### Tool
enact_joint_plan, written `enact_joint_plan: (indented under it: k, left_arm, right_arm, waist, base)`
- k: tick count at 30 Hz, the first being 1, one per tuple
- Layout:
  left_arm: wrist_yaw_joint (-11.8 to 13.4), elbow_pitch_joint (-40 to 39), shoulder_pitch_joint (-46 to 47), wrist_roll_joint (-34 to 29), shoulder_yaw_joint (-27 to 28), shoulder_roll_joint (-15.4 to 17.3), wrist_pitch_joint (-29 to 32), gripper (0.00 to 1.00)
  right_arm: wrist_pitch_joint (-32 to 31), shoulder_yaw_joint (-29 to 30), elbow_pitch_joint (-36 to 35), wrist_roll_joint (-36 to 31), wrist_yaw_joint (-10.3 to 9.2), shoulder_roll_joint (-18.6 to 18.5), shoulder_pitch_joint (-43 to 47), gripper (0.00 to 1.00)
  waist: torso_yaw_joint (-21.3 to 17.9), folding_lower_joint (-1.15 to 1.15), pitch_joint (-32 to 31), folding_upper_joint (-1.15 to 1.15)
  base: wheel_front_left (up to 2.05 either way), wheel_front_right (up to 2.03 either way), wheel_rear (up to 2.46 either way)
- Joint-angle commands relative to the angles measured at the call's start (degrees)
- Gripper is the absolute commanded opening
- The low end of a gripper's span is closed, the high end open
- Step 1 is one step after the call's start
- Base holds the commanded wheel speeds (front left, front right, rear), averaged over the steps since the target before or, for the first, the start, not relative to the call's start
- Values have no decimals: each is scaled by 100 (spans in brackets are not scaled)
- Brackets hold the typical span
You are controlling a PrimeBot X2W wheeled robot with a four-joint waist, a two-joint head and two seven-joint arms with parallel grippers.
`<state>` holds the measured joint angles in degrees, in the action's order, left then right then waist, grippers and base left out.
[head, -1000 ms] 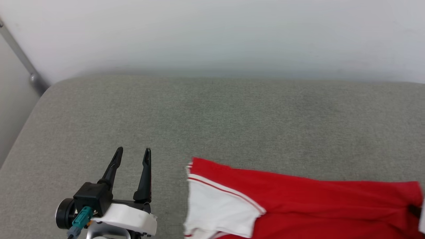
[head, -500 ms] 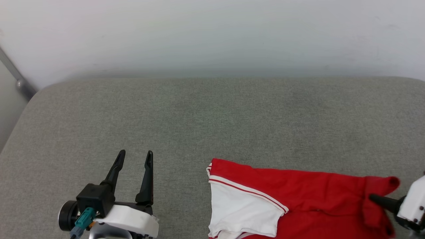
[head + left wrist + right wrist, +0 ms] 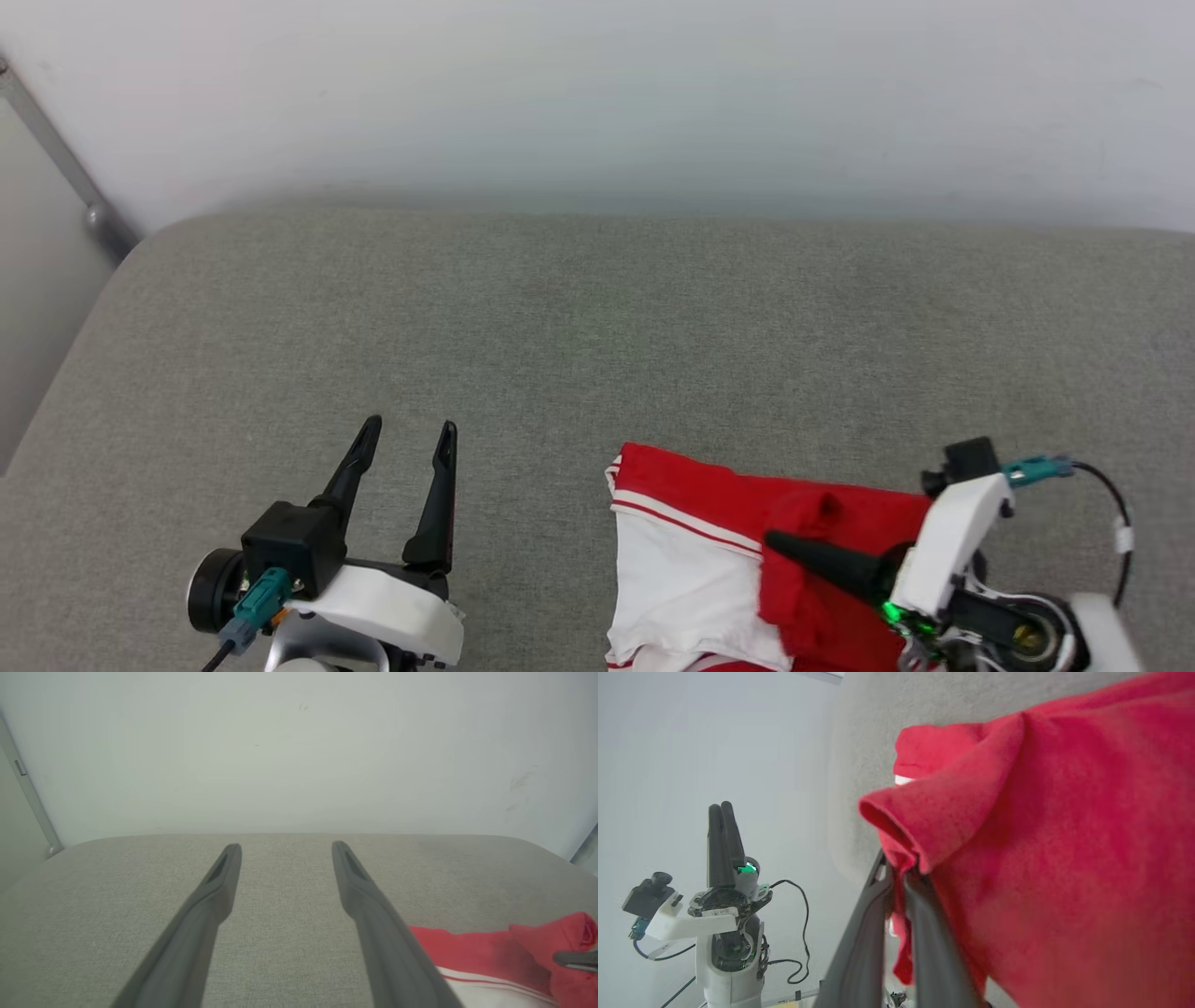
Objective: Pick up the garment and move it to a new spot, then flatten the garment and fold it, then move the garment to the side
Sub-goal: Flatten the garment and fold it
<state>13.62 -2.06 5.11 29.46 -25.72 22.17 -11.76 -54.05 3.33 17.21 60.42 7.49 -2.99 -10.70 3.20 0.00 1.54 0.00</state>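
Firmly, right gripper (image 3: pixel 773 539) pinches the garment (image 3: pixel 681 579) — left gripper (image 3: pixel 411 427) gapes wide.

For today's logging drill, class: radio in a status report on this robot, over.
Left end effector open, empty, above grey cushion. Right end effector shut on red edge of garment; cloth bunched, not flat. No obstacle seen.

A grey, woven-fabric padded surface (image 3: pixel 597 317) took up the middle and lower frame of the head view, with a rounded corner at the upper left and its far edge running across the upper part. On it, at the lower right, lay the garment (image 3: pixel 691 569), its white, red-striped sleeve towards the left and red cloth bunched over it.
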Motion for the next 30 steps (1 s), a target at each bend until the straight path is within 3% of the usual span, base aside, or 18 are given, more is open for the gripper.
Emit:
enact_joint_plan:
  k: [1, 5, 9, 10, 11, 12, 17, 22, 26, 30]
  left_arm:
    - [-20, 16, 69, -11, -16, -14, 7, 100]
    - [-71, 71, 111, 19, -52, -16, 4, 100]
    - [-78, 101, 127, 32, -71, -28, 6, 100]
    - [-79, 106, 129, 41, -67, -27, 0, 100]
    - [-81, 117, 131, 42, -69, -28, -7, 100]
    - [-83, 122, 134, 37, -69, -31, -16, 100]
    - [-53, 146, 109, 78, -49, -39, -43, 100]
    - [-12, 174, 59, 81, -38, -49, -67, 100]
    - [43, 192, 5, 104, -3, -53, -97, 100]
    - [89, 223, -44, 141, 54, -46, -118, 100]
  right_arm:
    - [287, -356, 137, 296, -1, 11, -124, 0]
    - [936, -1312, 411, 877, -1, 12, -325, 0]
    - [1449, -1970, 775, 911, -1, 12, -505, 0]
    - [1580, -2085, 861, 823, -1, 12, -571, 27]
    - [1689, -2181, 947, 793, -1, 12, -623, 84]
    - [1772, -2267, 1025, 791, -1, 12, -661, 100]
    - [1997, -2581, 1086, 442, -1, -26, -920, 100]
    - [2551, -2776, 655, -393, -1, -525, -1058, 100]
    - [3300, -2508, 572, -1573, -1, -939, -977, 100]
    - [3830, -1810, 535, -2548, -1, -1171, -678, 100]
  waist:
    - [53, 0, 4, 0]
    - [128, 0, 16, 0]
    - [187, 0, 27, 0]
    - [192, 0, 35, 0]
    - [199, 0, 43, 0]
    - [203, 0, 50, 0]
    - [167, 0, 70, 0]
    - [88, 0, 41, 0]
    - [4, 0, -9, 0]
    - [-86, 0, -45, 0]
  base:
    - [0, 0, 0]
    - [0, 0, 0]
    - [0, 0, 0]
    - [0, 0, 0]
    - [0, 0, 0]
    - [0, 0, 0]
    - [0, 0, 0]
    - [0, 0, 0]
    - [0, 0, 0]
    - [0, 0, 0]
